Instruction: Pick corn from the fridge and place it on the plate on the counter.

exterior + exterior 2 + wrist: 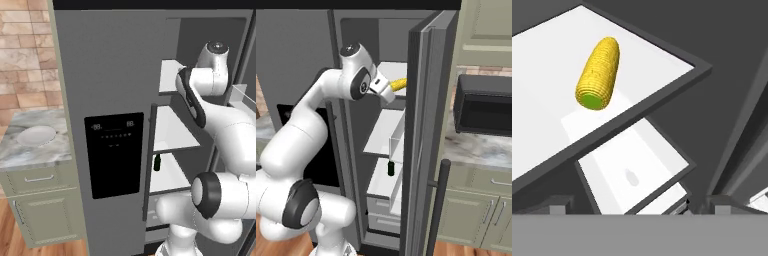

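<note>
The corn (598,73), a yellow cob with a green cut end, lies on the white top shelf (542,65) of the grey fridge (115,75). In the right base view the corn (399,84) shows just past my gripper (387,90), which reaches into the open fridge at top-shelf height. In the hand view my gripper (641,202) is open, its fingertips (559,202) wide apart, with the corn ahead of them and untouched. The white plate (36,135) sits bare on the marble counter (30,155) left of the fridge.
A dark green bottle (390,168) stands on a lower shelf. The open fridge door (426,125) stands close on the arm's right. A black microwave (483,105) sits on the counter beyond that door. A second white shelf (627,155) lies below the corn's shelf.
</note>
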Robot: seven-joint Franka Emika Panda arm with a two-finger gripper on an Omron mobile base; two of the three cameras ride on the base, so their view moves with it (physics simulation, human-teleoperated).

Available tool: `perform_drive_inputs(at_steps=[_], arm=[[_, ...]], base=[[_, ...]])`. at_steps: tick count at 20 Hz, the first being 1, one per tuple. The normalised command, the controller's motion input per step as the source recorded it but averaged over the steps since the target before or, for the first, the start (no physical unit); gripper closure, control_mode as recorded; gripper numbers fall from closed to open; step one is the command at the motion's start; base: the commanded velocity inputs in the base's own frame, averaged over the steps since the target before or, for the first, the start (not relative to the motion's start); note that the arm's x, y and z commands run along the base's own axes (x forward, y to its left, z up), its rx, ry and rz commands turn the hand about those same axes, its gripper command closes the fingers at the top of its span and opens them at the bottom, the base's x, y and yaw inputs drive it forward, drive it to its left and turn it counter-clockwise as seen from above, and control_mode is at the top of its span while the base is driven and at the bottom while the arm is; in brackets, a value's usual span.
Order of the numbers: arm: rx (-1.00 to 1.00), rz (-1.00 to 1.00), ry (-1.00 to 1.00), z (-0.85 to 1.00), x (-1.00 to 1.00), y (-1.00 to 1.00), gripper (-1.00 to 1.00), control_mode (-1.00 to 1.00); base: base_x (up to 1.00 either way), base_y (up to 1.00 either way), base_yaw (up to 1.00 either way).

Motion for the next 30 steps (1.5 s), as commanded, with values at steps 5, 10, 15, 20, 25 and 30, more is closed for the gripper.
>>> perform_drive_inputs(at_steps=[5,10,15,20,25,30], arm=[[-0.01,0.0,0.04,0.35,0.3,-0.06,-1.0,-1.0],[0.0,0.0,0.06,0.0,0.51,0.0,-1.0,-1.0],[0.0,0.0,0.02,-0.02,0.54,-0.12,-1.0,-1.0],[0.0,0.0,0.09,-0.01,0.62,-0.24,-1.0,-1.0],[0.0,0.0,0.06,-0.07,0.64,-0.19,-1.0,-1.0],[0.01,0.0,0.0,-0.07,0.41,0.0,-1.0,-1.0]], base=[[0.0,0.0,0.0],[0.0,0.0,0.0],[0.0,0.0,0.0],[0.0,0.0,0.0],[0.0,0.0,0.0],[0.0,0.0,0.0]])
